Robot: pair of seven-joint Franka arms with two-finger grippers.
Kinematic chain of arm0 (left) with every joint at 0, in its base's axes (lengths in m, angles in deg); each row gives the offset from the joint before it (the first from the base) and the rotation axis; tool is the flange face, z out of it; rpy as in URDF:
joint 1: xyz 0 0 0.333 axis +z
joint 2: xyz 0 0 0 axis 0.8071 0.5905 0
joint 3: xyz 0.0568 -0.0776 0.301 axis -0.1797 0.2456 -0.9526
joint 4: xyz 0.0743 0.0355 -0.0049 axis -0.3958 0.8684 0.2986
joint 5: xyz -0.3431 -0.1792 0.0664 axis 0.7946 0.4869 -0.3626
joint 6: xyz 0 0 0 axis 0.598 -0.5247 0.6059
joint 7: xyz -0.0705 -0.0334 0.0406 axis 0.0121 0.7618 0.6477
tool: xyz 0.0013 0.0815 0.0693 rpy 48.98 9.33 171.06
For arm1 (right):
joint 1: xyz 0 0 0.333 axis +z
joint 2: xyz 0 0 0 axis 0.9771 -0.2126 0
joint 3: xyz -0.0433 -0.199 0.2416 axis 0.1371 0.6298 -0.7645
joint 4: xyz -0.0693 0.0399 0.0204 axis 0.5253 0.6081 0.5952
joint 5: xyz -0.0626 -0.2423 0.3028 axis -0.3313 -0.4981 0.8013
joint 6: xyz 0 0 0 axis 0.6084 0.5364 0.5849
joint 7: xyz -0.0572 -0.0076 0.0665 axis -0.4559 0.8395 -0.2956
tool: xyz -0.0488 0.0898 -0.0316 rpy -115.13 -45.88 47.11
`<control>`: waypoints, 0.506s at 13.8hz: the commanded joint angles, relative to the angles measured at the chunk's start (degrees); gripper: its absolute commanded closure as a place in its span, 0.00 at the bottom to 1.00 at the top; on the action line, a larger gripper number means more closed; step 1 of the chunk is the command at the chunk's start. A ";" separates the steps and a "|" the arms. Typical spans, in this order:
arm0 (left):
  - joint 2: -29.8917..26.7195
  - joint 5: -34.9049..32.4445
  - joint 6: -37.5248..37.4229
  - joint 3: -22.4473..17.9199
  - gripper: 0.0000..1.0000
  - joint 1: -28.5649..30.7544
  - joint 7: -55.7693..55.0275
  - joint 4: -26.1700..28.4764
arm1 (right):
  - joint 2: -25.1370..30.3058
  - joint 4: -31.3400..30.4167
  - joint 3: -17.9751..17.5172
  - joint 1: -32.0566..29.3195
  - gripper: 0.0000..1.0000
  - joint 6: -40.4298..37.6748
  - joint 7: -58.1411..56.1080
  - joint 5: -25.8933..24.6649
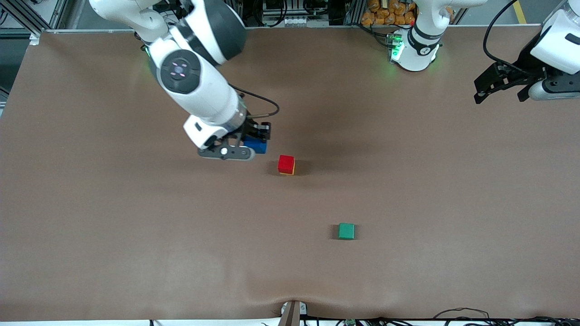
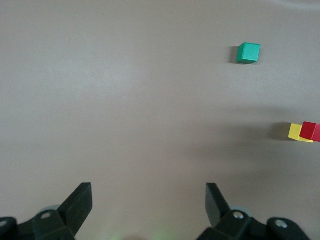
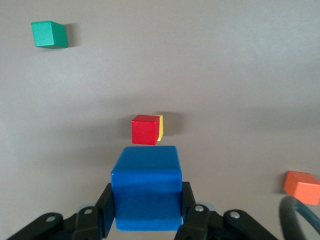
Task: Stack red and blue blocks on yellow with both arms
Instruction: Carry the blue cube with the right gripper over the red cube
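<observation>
The red block (image 1: 286,163) sits on the yellow block (image 1: 293,171) near the table's middle; both also show in the right wrist view, red (image 3: 145,130) and yellow (image 3: 160,128), and in the left wrist view, red (image 2: 311,131) and yellow (image 2: 295,132). My right gripper (image 1: 254,137) is shut on the blue block (image 1: 257,146) and holds it above the table, beside the stack toward the right arm's end. In the right wrist view the blue block (image 3: 146,187) fills the space between the jaws of the right gripper (image 3: 146,200). My left gripper (image 1: 496,88) hangs open and empty over the left arm's end of the table, and waits (image 2: 148,192).
A green cube (image 1: 346,231) lies nearer the front camera than the stack; it also shows in the left wrist view (image 2: 248,53) and the right wrist view (image 3: 49,34). An orange-red cube (image 3: 302,187) lies on the table near my right gripper, hidden in the front view.
</observation>
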 commanded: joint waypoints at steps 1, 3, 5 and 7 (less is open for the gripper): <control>0.12 0.49 -0.62 0.14 0.00 -0.28 -0.29 -0.45 | -3.15 3.74 0.75 1.41 1.00 1.21 2.76 -0.31; 0.12 0.49 -0.80 1.01 0.00 -0.11 -0.29 -0.18 | -4.82 4.80 0.93 2.73 1.00 1.13 5.32 -0.39; -0.06 0.49 -1.50 1.11 0.00 -0.11 -0.29 -0.36 | -6.23 4.89 0.75 3.00 1.00 1.21 5.59 -0.31; -0.15 0.49 -1.68 1.11 0.00 -0.11 -0.38 -0.27 | -8.60 5.16 0.75 4.75 1.00 1.74 5.59 -0.31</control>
